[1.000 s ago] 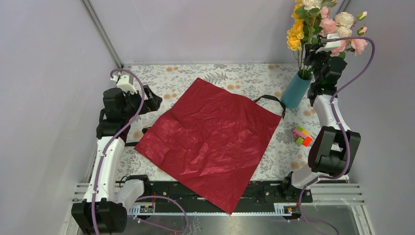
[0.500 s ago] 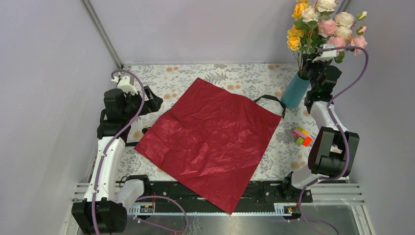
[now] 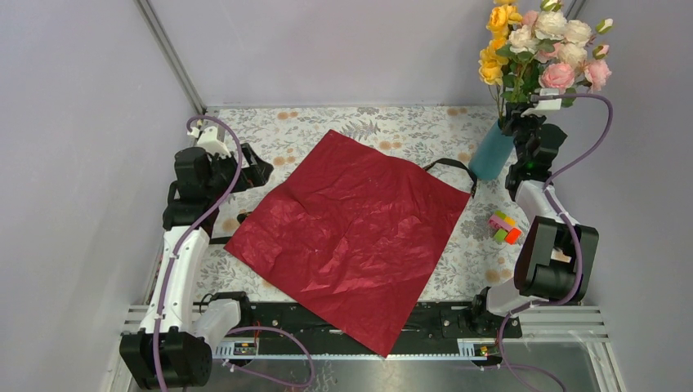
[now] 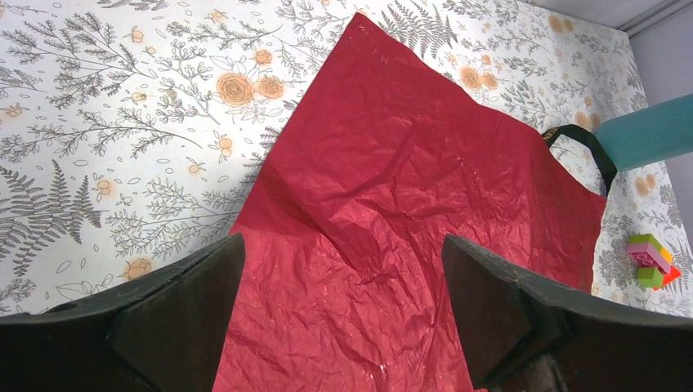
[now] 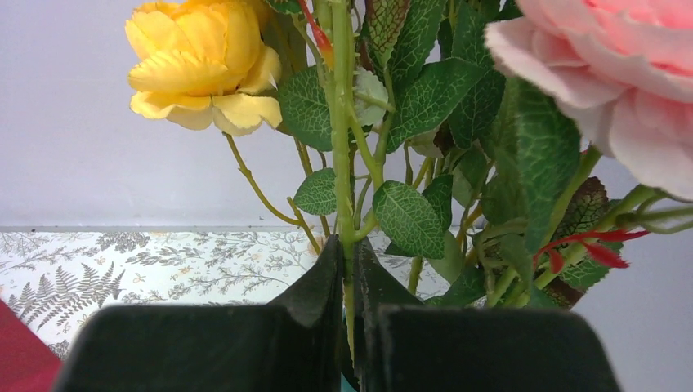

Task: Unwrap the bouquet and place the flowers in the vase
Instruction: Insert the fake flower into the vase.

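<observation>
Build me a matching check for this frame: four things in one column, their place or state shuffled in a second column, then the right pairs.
1 red paper
2 flowers
3 left gripper
4 block toy

A open, at the far left
B spread flat in the middle of the tablecloth
C on the tablecloth, right of the paper
D upright above the vase, one stem pinched by the right gripper

Pairs: 1-B, 2-D, 3-A, 4-C

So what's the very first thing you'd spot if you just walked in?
The big dark red paper spread flat across the middle of the flowery tablecloth. Then the pink, cream and yellow flowers standing in the teal vase at the far right corner, where the right gripper is pinching one green stem.
</observation>
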Tool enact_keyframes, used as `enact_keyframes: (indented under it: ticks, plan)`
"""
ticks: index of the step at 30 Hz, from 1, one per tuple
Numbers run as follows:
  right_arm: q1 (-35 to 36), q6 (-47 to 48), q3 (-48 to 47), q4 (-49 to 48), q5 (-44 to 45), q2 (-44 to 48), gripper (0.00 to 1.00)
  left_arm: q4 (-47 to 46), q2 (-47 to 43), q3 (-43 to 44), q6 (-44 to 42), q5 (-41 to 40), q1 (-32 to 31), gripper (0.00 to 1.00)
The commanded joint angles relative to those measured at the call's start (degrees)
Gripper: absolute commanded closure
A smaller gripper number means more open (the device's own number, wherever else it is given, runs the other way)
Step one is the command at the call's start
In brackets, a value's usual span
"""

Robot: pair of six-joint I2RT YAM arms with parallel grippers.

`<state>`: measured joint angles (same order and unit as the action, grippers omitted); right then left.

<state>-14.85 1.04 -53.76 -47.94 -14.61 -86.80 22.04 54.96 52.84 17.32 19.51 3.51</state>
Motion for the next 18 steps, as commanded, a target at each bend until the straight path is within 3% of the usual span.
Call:
enact_keyframes:
  ticks: [1,8,18]
  plan:
    - [-0.3,-0.7,1.7,-2.4,1.7,2.9,0.99,-3.8,0.4,-0.2,0.5,2.0,0.4,0.01]
    - [-0.3,-2.9,3.4,-3.6,1.2,3.8,0.81,-3.9,0.4,-0.3,0.5,1.8,0.4,0.01]
    - [-0.3,-3.2,4.3,-3.7,0.4,6.2,0.45,-3.8,0.1,-0.5,0.4,1.1,0.4,0.01]
